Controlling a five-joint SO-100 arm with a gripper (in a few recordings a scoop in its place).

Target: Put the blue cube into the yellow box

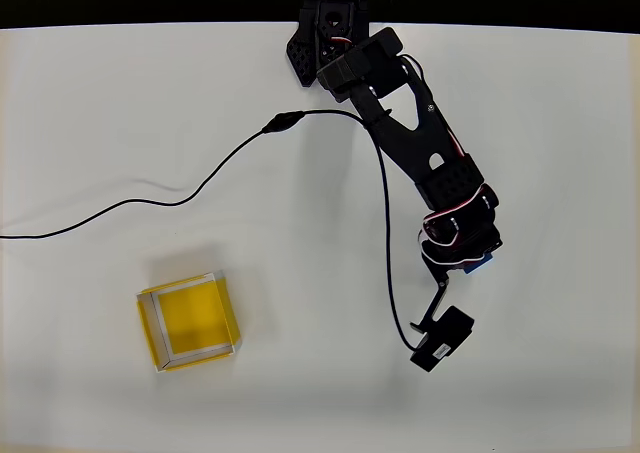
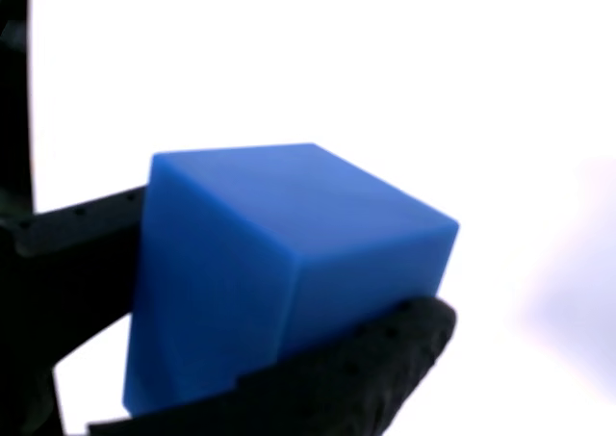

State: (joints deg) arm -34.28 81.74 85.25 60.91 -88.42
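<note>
Overhead view: A black arm point(image 1: 400, 123) is seen reaching from its base at the top edge of a white worktop point(image 1: 120, 103) down towards the right of the picture. The tool point(image 1: 470, 258) is located at the arm's lower end, where a small sliver of the blue cube point(image 1: 478, 266) is visible beneath the wrist. A black camera module point(image 1: 443, 338) is mounted just below the tool. The yellow box point(image 1: 188, 320) is positioned at the lower left, well apart from the tool, standing on the worktop with its open top up; its yellow floor is seen bare. A black cable point(image 1: 150, 201) is laid across the worktop from the left edge to the arm.

Wrist view: The blue cube point(image 2: 279, 272) is seen close up, tilted, with one corner edge turned towards the camera. It is clamped between the two black fingers point(image 2: 375, 369) of the tool point(image 2: 250, 301), one pressed against its left face and one against its lower right. The bright white worktop is seen behind the cube.
</note>
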